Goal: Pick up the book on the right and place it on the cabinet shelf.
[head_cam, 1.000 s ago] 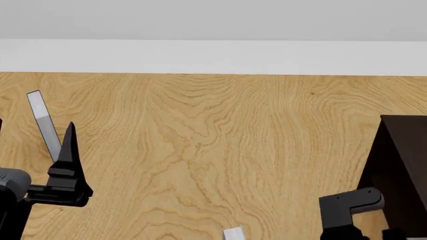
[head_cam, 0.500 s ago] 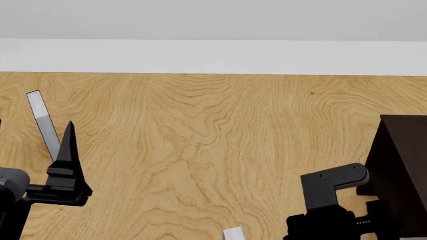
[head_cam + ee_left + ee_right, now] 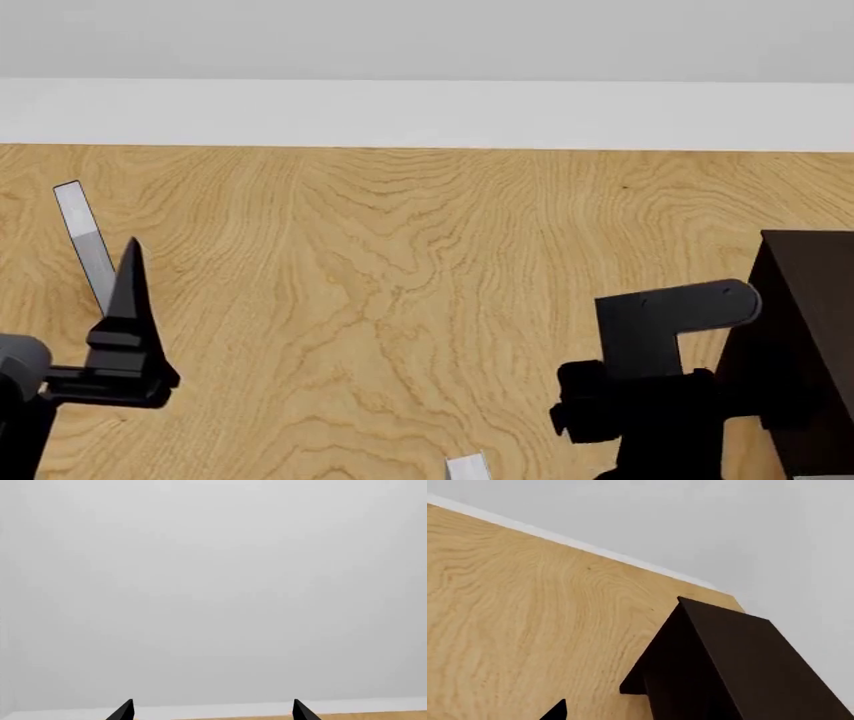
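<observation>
Wood-grain floor (image 3: 400,300) fills most of the head view, running back to a white baseboard (image 3: 427,115) under a pale grey wall (image 3: 213,580).

Cabinet shelf (image 3: 807,350): very dark brown box at the right edge of the head view, standing on the floor. Right wrist view shows its flat top and a side panel (image 3: 727,670) from above, near the baseboard corner.

Right arm (image 3: 661,390): black links and bracket low right in the head view, just beside the cabinet's left face, overlapping it. Right gripper: head view doesn't show its fingers; the right wrist view catches only one dark fingertip (image 3: 555,712) at the frame edge over bare floor. Can't tell if it's spread or closed. Nothing visibly held.

Left gripper (image 3: 210,711): in the left wrist view two black fingertips stand well apart, nothing between them, pointed at the wall and baseboard. Head view shows it low left (image 3: 127,300), one pointed finger sticking up.

Thin pale grey book (image 3: 83,245): upright on the floor far left, slightly tilted, just behind the left finger in the head view.

The book (image 3: 466,466): only a small pale grey top edge shows at the bottom edge of the head view, centre, on the floor between the two arms, well apart from the cabinet. Rest is cut off by the frame.
</observation>
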Robot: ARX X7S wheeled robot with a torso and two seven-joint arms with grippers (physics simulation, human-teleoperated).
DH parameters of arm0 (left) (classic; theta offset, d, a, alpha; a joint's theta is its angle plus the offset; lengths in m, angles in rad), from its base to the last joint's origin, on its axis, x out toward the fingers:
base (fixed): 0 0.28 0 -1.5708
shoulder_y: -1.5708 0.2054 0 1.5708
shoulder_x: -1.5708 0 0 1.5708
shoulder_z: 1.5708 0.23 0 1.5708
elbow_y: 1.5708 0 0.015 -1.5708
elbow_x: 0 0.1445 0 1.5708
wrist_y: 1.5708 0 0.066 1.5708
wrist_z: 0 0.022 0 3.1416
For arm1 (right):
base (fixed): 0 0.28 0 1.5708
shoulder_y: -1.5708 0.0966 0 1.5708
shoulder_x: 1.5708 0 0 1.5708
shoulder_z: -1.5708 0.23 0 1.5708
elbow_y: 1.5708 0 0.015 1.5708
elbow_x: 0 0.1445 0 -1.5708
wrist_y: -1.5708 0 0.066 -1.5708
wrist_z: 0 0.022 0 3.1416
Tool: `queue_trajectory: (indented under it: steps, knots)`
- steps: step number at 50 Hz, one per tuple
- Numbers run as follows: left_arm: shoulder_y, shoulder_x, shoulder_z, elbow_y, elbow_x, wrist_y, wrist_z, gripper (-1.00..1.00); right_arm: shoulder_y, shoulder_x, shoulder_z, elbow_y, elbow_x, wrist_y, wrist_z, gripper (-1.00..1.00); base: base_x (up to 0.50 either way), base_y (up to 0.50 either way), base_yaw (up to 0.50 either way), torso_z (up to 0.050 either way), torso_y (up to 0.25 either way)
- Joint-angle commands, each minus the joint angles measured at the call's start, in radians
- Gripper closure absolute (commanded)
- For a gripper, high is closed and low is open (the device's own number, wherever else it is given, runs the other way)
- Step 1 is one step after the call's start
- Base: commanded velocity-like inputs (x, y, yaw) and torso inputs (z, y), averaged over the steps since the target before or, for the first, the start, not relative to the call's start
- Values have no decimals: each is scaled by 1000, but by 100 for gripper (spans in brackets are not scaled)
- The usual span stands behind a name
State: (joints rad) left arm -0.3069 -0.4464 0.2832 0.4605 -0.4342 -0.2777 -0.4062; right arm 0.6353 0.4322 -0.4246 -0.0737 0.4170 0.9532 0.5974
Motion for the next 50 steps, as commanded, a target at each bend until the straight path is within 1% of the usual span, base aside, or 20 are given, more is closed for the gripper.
queue_trajectory:
  steps: [1,5,14,23,27,33,38,50]
  knots:
    - [0,2,-12,7,-2,6,-15,-100,-65,25,59,-201,29,-33,38,-100,0,0,0,0,0]
    - [1,1,-14,12,1,6,-21,-100,-80,39,78,-300,40,-19,61,-100,0,0,0,0,0]
    - [0,-1,-17,9,5,11,-25,-100,-89,50,84,-357,43,-25,68,-100,0,0,0,0,0]
    - [9,-5,-20,50,-4,3,-38,-100,-115,66,126,-496,54,-37,104,-100,0,0,0,0,0]
    - [11,-7,-24,60,-9,7,-40,-100,-96,64,113,-542,44,-20,124,-100,0,0,0,0,0]
    - [12,-6,-35,62,-18,12,-44,-100,-87,62,101,-591,25,-19,150,-100,0,0,0,0,0]
    - [14,-7,-39,68,-20,15,-47,-100,-91,63,118,-632,29,-16,165,-100,0,0,0,0,0]
    - [22,-8,-65,93,-38,28,-62,-100,-85,59,115,-680,26,-18,182,-100,0,0,0,0,0]
